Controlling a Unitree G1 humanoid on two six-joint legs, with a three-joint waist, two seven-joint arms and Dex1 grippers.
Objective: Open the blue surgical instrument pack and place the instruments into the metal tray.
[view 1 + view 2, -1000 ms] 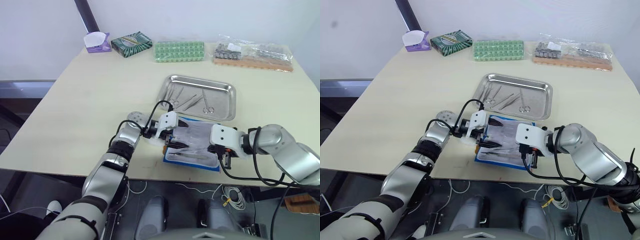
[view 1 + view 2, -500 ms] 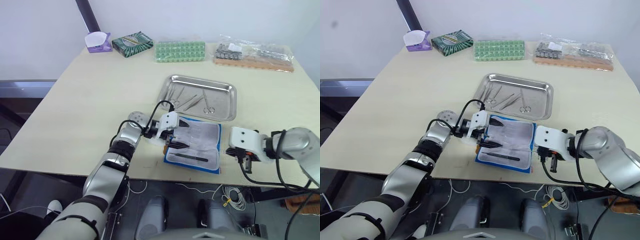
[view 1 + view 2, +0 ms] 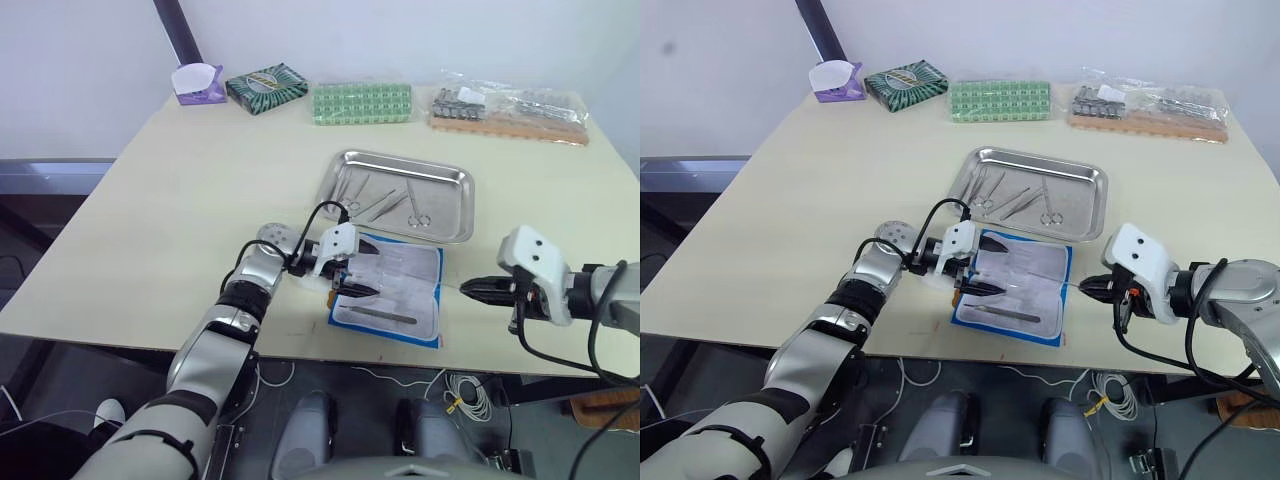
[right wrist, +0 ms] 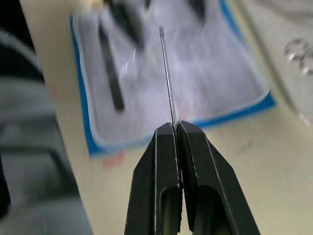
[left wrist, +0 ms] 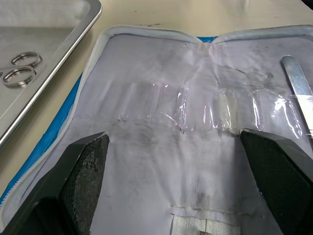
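The blue surgical instrument pack (image 3: 392,296) lies open near the table's front edge, whitish lining up. One slender instrument (image 3: 378,316) rests on its near half. My left gripper (image 3: 352,288) is open, its fingers (image 5: 84,172) spread wide on the pack's left side. To the right of the pack, my right gripper (image 3: 467,290) is shut on a thin silver instrument (image 4: 167,78) that points back toward the pack. The metal tray (image 3: 400,158) sits just behind the pack and holds several instruments, among them ring-handled scissors (image 3: 415,217).
Along the table's far edge stand a small purple and white box (image 3: 195,83), a dark green patterned box (image 3: 265,87), a green grid pack (image 3: 360,103) and bagged metal parts (image 3: 505,108). The table's front edge (image 3: 300,352) runs just below the pack.
My right gripper has drawn away from the pack to the right and now points left with a thin instrument in it. The left gripper has stayed on the pack.
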